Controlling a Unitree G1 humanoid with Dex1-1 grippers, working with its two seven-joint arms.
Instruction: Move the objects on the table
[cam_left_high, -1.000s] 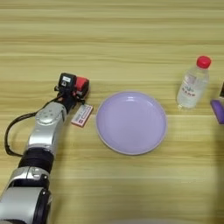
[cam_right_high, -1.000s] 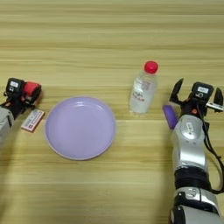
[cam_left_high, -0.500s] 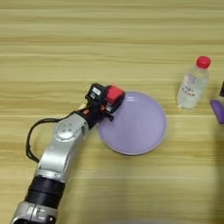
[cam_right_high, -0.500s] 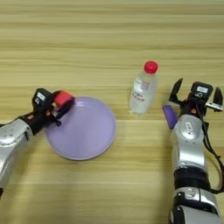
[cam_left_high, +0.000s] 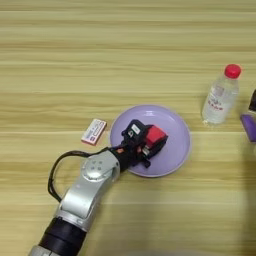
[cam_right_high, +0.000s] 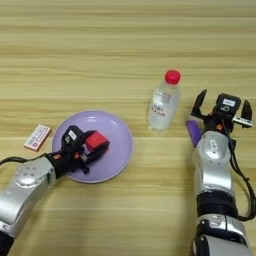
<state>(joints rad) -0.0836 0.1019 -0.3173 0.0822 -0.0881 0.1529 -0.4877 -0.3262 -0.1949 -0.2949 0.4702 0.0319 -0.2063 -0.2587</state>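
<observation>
My left gripper (cam_left_high: 152, 142) is shut on a small red cube (cam_left_high: 155, 137) and holds it over the middle of the round lilac plate (cam_left_high: 175, 125). A small flat white box with a red-pink label (cam_left_high: 94, 131) lies on the table just left of the plate. A clear plastic bottle with a red cap (cam_left_high: 220, 94) stands upright to the right of the plate. My right gripper (cam_right_high: 223, 104) is parked at the right, open, with nothing between its fingers, a little right of the bottle (cam_right_high: 163, 101).
A small purple object (cam_right_high: 193, 133) lies beside my right arm, right of the bottle. The light wooden table (cam_left_high: 125, 45) stretches bare across the far half of the view.
My left arm has carried the red cube from beside the white box rightward onto the space over the plate. The white box is uncovered again. The right arm has not moved.
</observation>
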